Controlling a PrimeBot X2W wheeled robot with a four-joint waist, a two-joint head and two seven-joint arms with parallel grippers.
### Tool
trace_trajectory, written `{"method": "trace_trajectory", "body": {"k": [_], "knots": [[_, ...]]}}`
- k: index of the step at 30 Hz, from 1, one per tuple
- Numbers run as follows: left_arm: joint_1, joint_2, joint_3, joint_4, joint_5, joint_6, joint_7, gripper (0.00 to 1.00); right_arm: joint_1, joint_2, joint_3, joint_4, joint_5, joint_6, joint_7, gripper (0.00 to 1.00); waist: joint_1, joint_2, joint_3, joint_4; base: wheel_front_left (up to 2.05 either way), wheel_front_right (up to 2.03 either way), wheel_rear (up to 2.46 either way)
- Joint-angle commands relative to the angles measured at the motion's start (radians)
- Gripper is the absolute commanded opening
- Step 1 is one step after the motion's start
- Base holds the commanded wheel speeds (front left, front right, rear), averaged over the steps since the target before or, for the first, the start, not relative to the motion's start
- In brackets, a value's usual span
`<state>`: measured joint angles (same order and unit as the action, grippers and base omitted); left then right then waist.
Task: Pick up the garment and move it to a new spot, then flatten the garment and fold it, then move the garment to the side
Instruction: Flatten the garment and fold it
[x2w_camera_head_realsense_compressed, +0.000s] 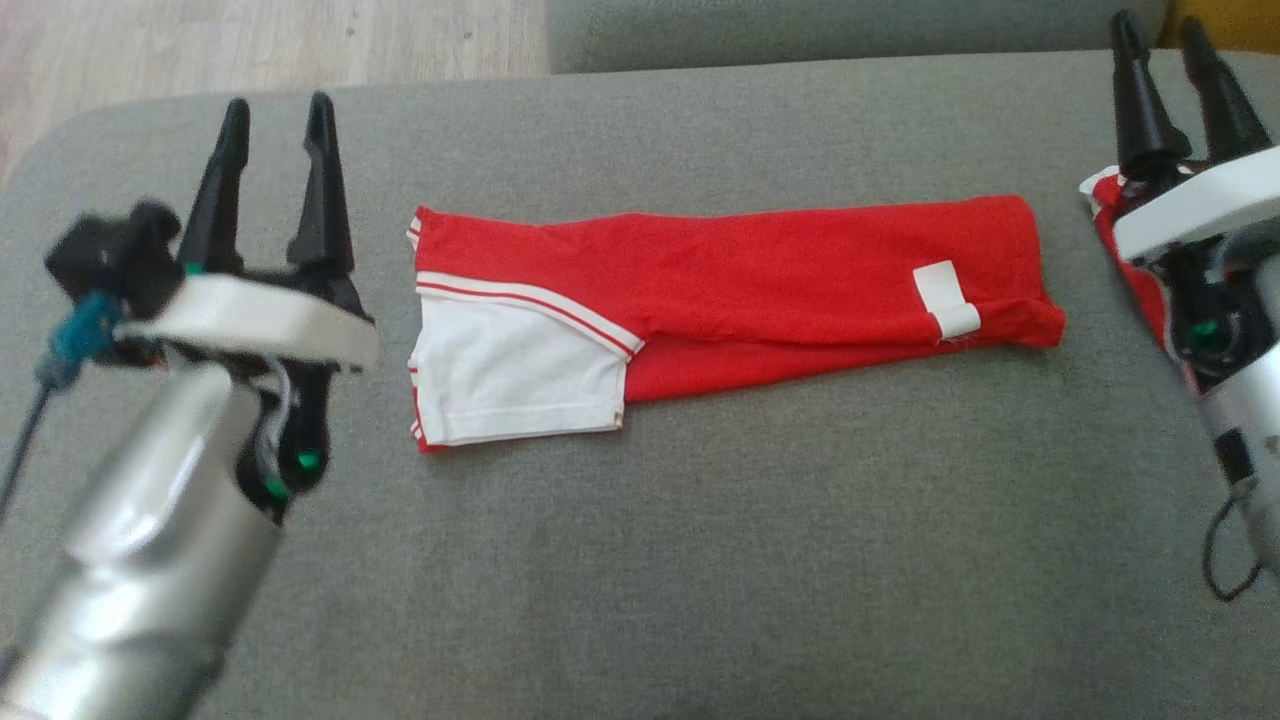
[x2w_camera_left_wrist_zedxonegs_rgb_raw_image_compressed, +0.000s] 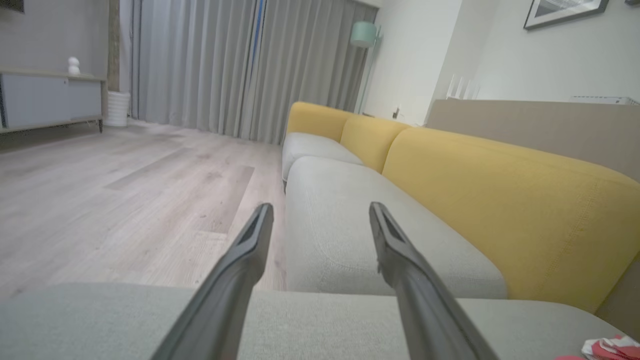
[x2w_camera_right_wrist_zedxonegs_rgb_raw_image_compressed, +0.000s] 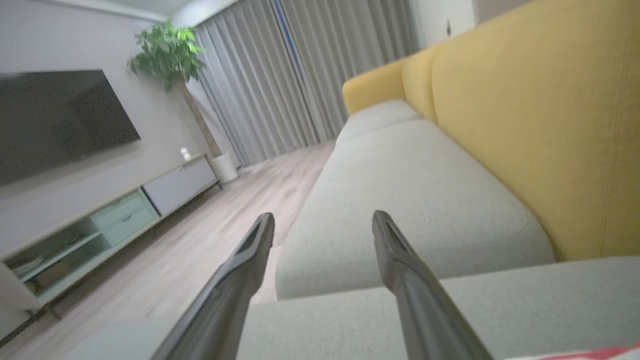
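Broad grey fabric sofa seat underneath everything. Across its middle, folded red-and-white cloth garment, lying flat, untouched. Just beside its white end, left hand, released and empty. Past its red end, right hand, likewise released and empty

red, white-trimmed garment; cushion seemingly grey
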<state>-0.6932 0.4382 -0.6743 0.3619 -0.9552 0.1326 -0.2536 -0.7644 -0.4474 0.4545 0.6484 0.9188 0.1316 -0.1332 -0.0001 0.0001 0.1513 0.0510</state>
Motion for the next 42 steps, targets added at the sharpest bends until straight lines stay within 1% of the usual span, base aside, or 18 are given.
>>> {"method": "trace_trajectory", "body": {"k": [1, 3, 6, 9, 12, 14, 18, 23, 27, 30, 31, 33, 34, 38, 42], "knots": [[0.027, 0.003, 0.097, -0.041, 0.063, 0.009, -0.008, 1.00, 0.020, 0.018, -0.011, -0.035, -0.033, -0.001, -0.060, 1.00, 0.0001, -0.0001, -0.011, -0.001, 0.00, 0.00, 0.00], [0.106, -0.045, 0.179, -0.064, 0.135, 0.008, -0.008, 1.00, 0.048, 0.051, -0.035, -0.041, -0.081, -0.001, -0.103, 1.00, 0.0001, -0.0001, -0.019, -0.002, 0.00, 0.00, 0.00], [0.214, -0.114, 0.280, -0.088, 0.245, -0.007, -0.008, 1.00, 0.112, 0.110, -0.101, -0.058, -0.180, -0.001, -0.126, 1.00, 0.0001, -0.0001, -0.026, -0.002, 0.00, 0.00, 0.00], [0.304, -0.185, 0.366, -0.108, 0.347, -0.035, -0.008, 1.00, 0.209, 0.185, -0.202, -0.132, -0.318, -0.001, -0.128, 1.00, 0.0001, -0.0001, -0.027, 0.001, 0.00, 0.00, 0.00], [0.382, -0.258, 0.448, -0.120, 0.431, -0.075, -0.008, 1.00, 0.331, 0.272, -0.291, -0.202, -0.456, -0.001, -0.128, 1.00, 0.0001, -0.0001, -0.027, 0.005, 0.00, 0.00, 0.00], [0.424, -0.300, 0.489, -0.114, 0.478, -0.106, -0.008, 1.00, 0.400, 0.325, -0.335, -0.227, -0.513, -0.001, -0.128, 1.00, 0.0001, -0.0001, -0.026, 0.008, 0.00, 0.00, 0.00], [0.459, -0.352, 0.554, -0.106, 0.550, -0.167, -0.008, 1.00, 0.465, 0.369, -0.386, -0.265, -0.571, -0.001, -0.128, 1.00, 0.0001, -0.0001, -0.018, 0.015, 0.00, 0.00, 0.00], [0.448, -0.378, 0.596, -0.096, 0.604, -0.215, -0.008, 1.00, 0.457, 0.380, -0.403, -0.264, -0.610, -0.001, -0.128, 1.00, 0.0001, -0.0001, 0.001, 0.023, 0.00, 0.00, 0.00], [0.426, -0.385, 0.607, -0.090, 0.626, -0.234, -0.008, 1.00, 0.405, 0.375, -0.457, -0.193, -0.650, -0.001, -0.115, 1.00, 0.0001, -0.0001, 0.028, 0.029, 0.00, 0.00, 0.00], [0.408, -0.387, 0.601, -0.086, 0.633, -0.244, -0.008, 1.00, 0.347, 0.374, -0.530, -0.117, -0.675, -0.001, -0.080, 1.00, 0.0001, -0.0001, 0.055, 0.037, 0.00, 0.00, 0.00], [0.397, -0.387, 0.587, -0.083, 0.625, -0.247, -0.008, 1.00, 0.306, 0.374, -0.583, -0.061, -0.691, -0.001, -0.062, 1.00, 0.0001, -0.0001, 0.073, 0.044, 0.00, 0.00, 0.00], [0.387, -0.388, 0.573, -0.082, 0.617, -0.250, -0.008, 1.00, 0.268, 0.375, -0.638, -0.002, -0.712, -0.001, -0.043, 1.00, 0.0001, -0.0001, 0.089, 0.050, 0.00, 0.00, 0.00], [0.387, -0.388, 0.573, -0.082, 0.617, -0.250, -0.008, 1.00, 0.268, 0.375, -0.638, -0.002, -0.712, -0.001, -0.043, 1.00, 0.0001, -0.0001, 0.089, 0.050, 0.00, 0.00, 0.00], [0.369, -0.388, 0.555, -0.080, 0.608, -0.252, -0.008, 1.00, 0.207, 0.376, -0.717, 0.117, -0.764, -0.001, -0.011, 1.00, 0.0001, -0.0001, 0.116, 0.063, 0.00, 0.00, 0.00], [0.357, -0.388, 0.546, -0.076, 0.605, -0.254, -0.008, 1.00, 0.166, 0.381, -0.751, 0.220, -0.787, -0.001, 0.002, 1.00, 0.0001, -0.0001, 0.131, 0.072, 0.00, 0.00, 0.00]]}}
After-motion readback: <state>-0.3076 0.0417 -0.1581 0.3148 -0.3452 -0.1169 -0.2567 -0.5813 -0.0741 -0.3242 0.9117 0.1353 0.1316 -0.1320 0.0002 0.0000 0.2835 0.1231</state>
